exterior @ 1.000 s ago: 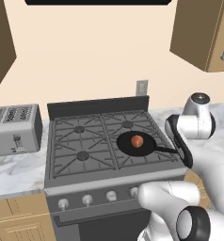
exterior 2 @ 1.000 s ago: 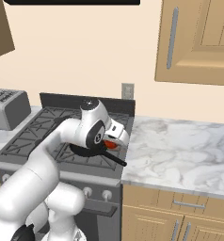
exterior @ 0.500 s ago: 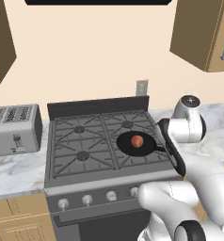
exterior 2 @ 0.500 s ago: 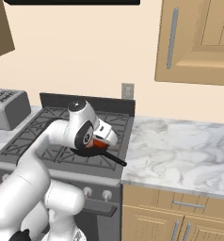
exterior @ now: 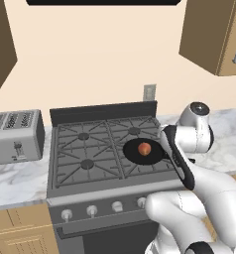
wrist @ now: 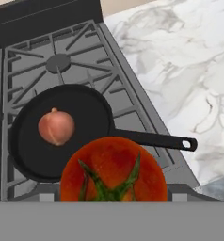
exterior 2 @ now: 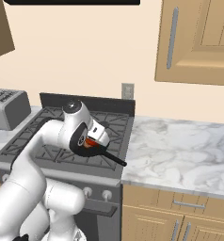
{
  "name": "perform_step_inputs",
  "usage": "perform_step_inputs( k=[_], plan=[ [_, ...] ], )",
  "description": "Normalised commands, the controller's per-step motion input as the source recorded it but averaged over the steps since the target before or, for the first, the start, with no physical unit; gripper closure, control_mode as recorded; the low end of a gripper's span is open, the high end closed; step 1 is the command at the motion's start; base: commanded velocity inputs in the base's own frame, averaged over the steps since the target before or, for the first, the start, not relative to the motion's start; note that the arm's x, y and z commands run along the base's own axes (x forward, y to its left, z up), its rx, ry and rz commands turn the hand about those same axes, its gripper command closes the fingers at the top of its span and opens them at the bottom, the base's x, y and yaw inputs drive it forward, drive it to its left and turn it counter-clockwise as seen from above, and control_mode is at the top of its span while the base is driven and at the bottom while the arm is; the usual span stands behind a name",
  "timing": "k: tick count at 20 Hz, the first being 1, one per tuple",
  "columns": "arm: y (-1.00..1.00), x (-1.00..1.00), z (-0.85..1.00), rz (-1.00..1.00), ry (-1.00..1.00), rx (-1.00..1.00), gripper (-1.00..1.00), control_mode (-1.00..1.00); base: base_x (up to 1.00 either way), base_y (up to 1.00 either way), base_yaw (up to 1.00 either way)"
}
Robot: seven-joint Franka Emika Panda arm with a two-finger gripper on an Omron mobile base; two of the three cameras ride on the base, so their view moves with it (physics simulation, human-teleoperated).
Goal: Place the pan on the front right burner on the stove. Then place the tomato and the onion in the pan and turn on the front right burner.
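The black pan sits on the stove's near-right grate, hiding the front right burner, with its handle pointing right toward the counter. Inside it, left of centre, lies the pale pinkish onion, also seen as the onion from the left base. The red tomato hangs close in front of the hand camera, above the pan's near rim. My gripper is shut on it, and the tomato hides the fingertips.
A silver toaster stands on the counter left of the stove. Marble counter runs to the right. Silver knobs line the stove front. The back right burner is bare. Wall cabinets hang overhead.
The arm has swung left from the counter side, carrying the tomato over the pan. The pan and onion have not moved.
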Motion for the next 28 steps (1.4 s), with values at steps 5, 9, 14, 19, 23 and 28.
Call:
perform_step_inputs(
  k=[5,9,14,19,23,28],
  plan=[
    [0.18,0.00,0.11,0.00,-0.06,0.08,1.00,-1.00,0.00,0.00,0.00],
    [0.11,0.02,0.03,0.00,-0.03,0.02,1.00,-1.00,0.00,0.00,0.00],
    [0.14,0.00,-0.02,0.00,0.00,0.00,1.00,-1.00,0.00,0.00,0.00],
    [0.17,0.13,-0.11,0.00,-0.01,0.00,1.00,-1.00,0.00,0.00,0.00],
    [0.04,0.19,-0.13,0.00,-0.02,0.00,1.00,-1.00,0.00,0.00,0.00],
    [0.00,0.20,-0.31,0.00,-0.02,0.00,1.00,-1.00,0.00,0.00,0.00]
  ],
)
